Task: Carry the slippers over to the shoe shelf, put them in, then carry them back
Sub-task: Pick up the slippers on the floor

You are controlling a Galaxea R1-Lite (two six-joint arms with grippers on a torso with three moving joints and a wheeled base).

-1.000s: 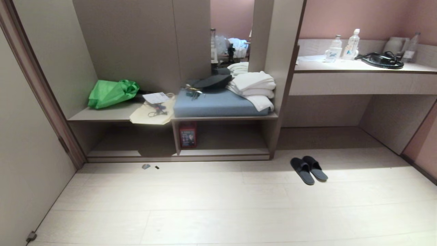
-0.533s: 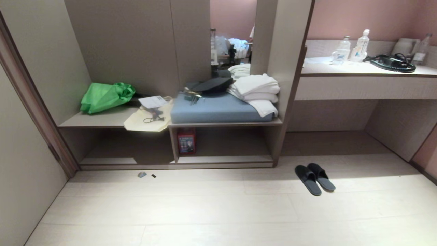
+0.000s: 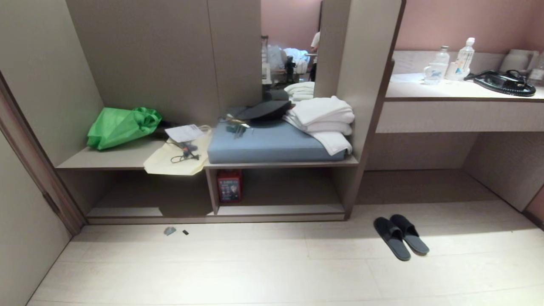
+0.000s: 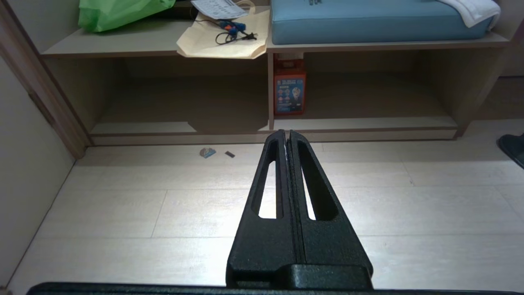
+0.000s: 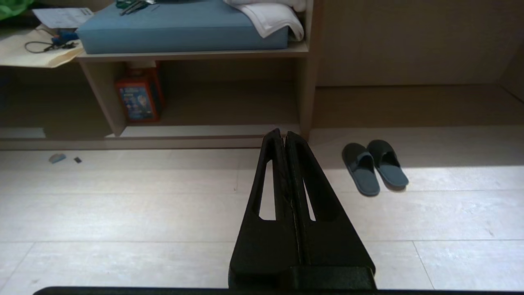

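Slippers (image 5: pixel 374 167) paired in right wrist view, left's clipped

Head camera looks down from above; both low wrist cameras share the shoe shelf (image 3: pixel 280 208).

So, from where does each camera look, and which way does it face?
Head: high up, facing forward and down at the shoe shelf and slippers; no arm shows.
Left wrist: low, behind the shut left gripper, facing the shelf.
Right wrist: low, behind the shut right gripper, facing shelf and slippers.
All share the red box.
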